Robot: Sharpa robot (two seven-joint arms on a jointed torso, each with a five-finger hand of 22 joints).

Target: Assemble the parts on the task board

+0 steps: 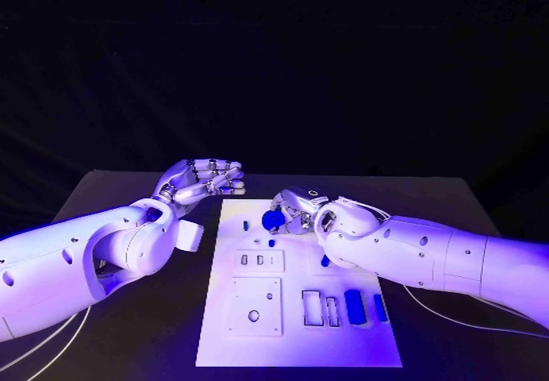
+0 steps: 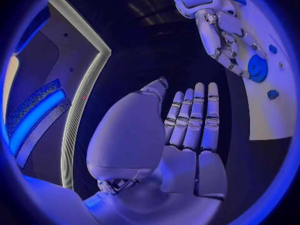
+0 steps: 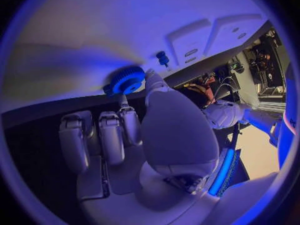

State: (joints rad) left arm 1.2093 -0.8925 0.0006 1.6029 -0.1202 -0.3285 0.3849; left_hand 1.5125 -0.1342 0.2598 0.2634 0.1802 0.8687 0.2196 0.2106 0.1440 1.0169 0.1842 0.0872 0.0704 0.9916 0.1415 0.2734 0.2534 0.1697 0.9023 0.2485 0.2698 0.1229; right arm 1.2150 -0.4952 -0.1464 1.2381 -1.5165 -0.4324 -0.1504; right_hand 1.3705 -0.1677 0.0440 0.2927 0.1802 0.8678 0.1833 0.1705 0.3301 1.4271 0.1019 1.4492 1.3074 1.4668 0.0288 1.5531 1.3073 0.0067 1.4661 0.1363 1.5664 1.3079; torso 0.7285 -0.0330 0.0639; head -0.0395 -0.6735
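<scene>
Right hand [image 1: 300, 213] fingers pinch a blue gear [image 1: 274, 220] (partly hidden) above the task board [image 1: 300, 349]; left hand [image 1: 204, 181] fingers empty, loosely spread.

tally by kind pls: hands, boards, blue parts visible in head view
Hands: 2, the left hand and the right hand
Task board: 1
Blue parts: 6, namely the blue gear at the right hand, two small pegs, one piece partly under the right arm, and two upright pieces
Total: 9

No text, label, brand, number or sign can be read anywhere: the white task board [image 1: 300, 349] carries only blank cutouts and holes.
</scene>
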